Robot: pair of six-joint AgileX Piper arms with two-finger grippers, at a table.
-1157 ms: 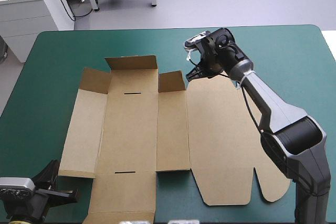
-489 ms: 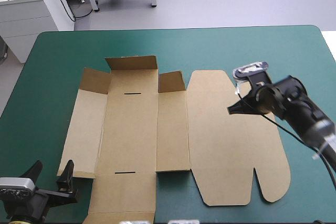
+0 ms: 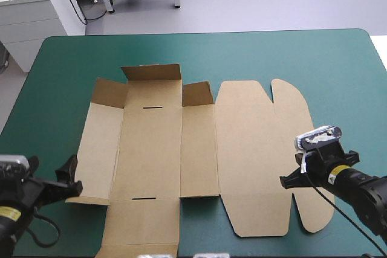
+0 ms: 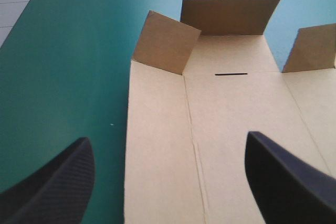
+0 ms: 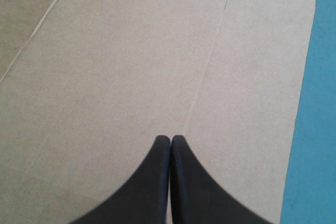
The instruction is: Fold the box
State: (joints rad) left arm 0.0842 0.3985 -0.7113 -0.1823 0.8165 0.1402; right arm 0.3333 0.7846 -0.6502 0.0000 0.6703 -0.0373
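Note:
The brown box (image 3: 151, 143) lies as a cut sheet in the middle of the teal-green table. Its far flap (image 3: 151, 72) and two small corner flaps (image 3: 109, 92) stand partly raised, and its lid panel (image 3: 254, 149) lies flat to the right. My left gripper (image 3: 71, 179) is open at the sheet's near left corner, and nothing is between its fingers. In the left wrist view the left gripper (image 4: 168, 182) points along the box (image 4: 231, 114) toward the raised flaps. My right gripper (image 3: 284, 180) is shut and empty over the lid's near right part. In the right wrist view the right gripper (image 5: 170, 140) hovers over the board (image 5: 131, 61).
The teal-green cover (image 3: 302, 58) shows on all sides of the sheet, widest along the far edge and at the right. The lid's rounded tabs (image 3: 314, 216) reach toward the near right of the table.
My right gripper has swung from the far right corner flap across the lid to its near right part, staying shut. My left gripper has opened and moved up to the sheet's near left corner.

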